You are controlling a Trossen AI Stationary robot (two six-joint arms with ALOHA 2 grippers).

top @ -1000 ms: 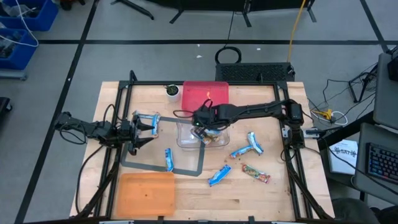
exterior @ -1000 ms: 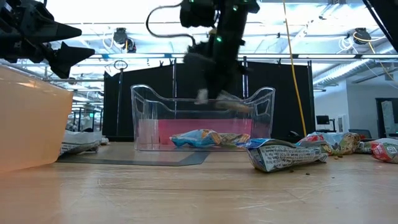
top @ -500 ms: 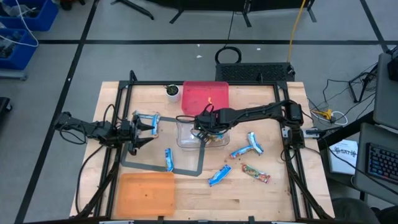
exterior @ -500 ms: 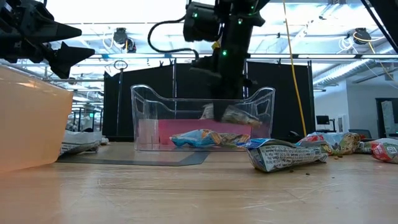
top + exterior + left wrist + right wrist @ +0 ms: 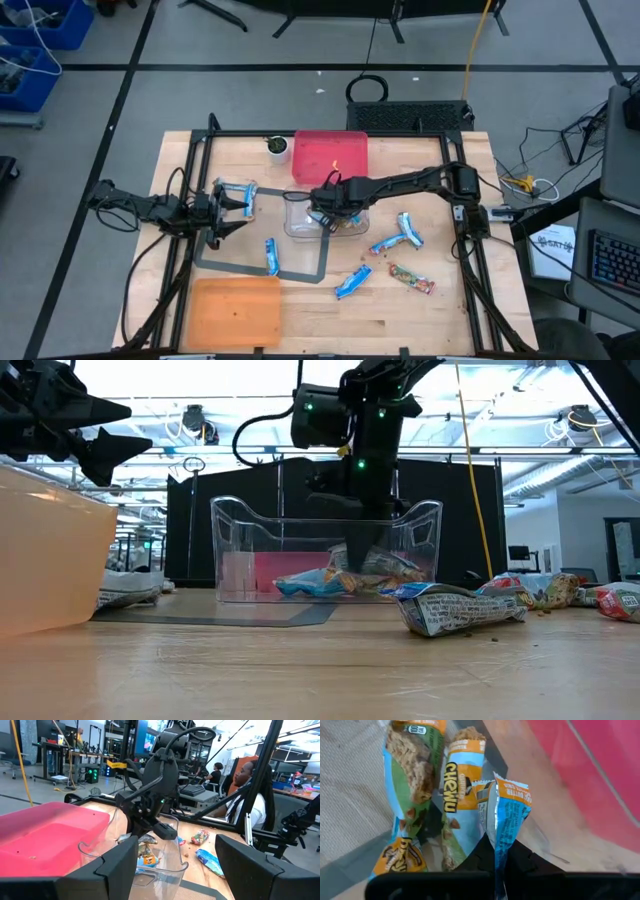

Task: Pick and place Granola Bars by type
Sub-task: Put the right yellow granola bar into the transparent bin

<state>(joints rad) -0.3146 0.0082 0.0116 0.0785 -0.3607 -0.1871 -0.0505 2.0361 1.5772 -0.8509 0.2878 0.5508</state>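
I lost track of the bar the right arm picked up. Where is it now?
The bar is pinched in the right pincer, lowered inside the clear bin at the table's middle, just above the bars already lying there, in front of the red tray.

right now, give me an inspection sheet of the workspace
surface: wooden table with a grey mat.
job's things: granola bars in the clear bin; loose bars on the table; one bar in the right claw.
clutter: red bin, orange bin, white cup.
grippers: right claw shut on a bar inside the clear bin; left claw open, waiting at the table's left.
cables: yellow cable beyond the table.
surroundings: a person seated behind.
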